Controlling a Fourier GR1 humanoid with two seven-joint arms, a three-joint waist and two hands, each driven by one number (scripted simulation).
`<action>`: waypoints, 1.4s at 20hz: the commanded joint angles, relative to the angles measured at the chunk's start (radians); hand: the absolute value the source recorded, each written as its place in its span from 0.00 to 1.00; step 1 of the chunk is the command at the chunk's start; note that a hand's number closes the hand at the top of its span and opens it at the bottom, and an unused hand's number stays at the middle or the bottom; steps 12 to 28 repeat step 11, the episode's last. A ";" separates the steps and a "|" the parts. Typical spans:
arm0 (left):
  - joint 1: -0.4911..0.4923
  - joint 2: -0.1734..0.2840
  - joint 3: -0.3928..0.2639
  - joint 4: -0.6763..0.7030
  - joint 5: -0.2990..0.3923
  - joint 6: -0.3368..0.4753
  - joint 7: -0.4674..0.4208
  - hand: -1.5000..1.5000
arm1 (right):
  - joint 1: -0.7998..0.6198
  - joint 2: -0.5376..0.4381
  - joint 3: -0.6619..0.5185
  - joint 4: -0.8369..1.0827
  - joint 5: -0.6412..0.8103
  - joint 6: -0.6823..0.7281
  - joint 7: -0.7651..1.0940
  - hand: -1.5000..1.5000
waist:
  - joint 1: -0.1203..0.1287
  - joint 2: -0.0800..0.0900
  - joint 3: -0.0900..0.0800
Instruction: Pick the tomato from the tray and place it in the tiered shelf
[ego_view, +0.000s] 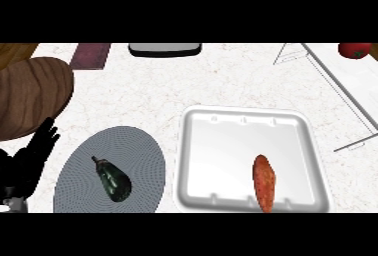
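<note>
Red tomato (354, 50) on the tiered shelf (339, 85), white tray (221, 150) nearby, left hand (33, 152) fingers straight, empty.

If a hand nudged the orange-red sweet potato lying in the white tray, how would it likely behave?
The sweet potato looks long and tapered, so it would probably pivot or roll sideways rather than travel straight. It looks stiff. The white tray looks smooth, so it may slide until the raised rim stops it.

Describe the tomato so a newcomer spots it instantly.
Start at the white tray in the middle and follow the white tiered shelf up the right side. The tomato sits at its top right corner: round and glossy red, unlike the long orange sweet potato in the tray.
</note>
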 joint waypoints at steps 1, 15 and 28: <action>0.026 0.018 0.005 -0.047 0.010 -0.014 0.040 0.50 | 0.015 -0.012 0.018 -0.257 0.051 0.237 0.151 0.00 | -0.010 -0.009 0.000; 0.057 0.023 0.037 -0.018 0.010 -0.005 0.013 0.50 | -0.044 0.024 -0.007 -0.622 0.095 0.688 0.137 0.00 | -0.052 -0.033 -0.005; 0.057 0.023 0.037 -0.018 0.010 -0.005 0.013 0.50 | -0.044 0.024 -0.007 -0.622 0.095 0.688 0.137 0.00 | -0.052 -0.033 -0.005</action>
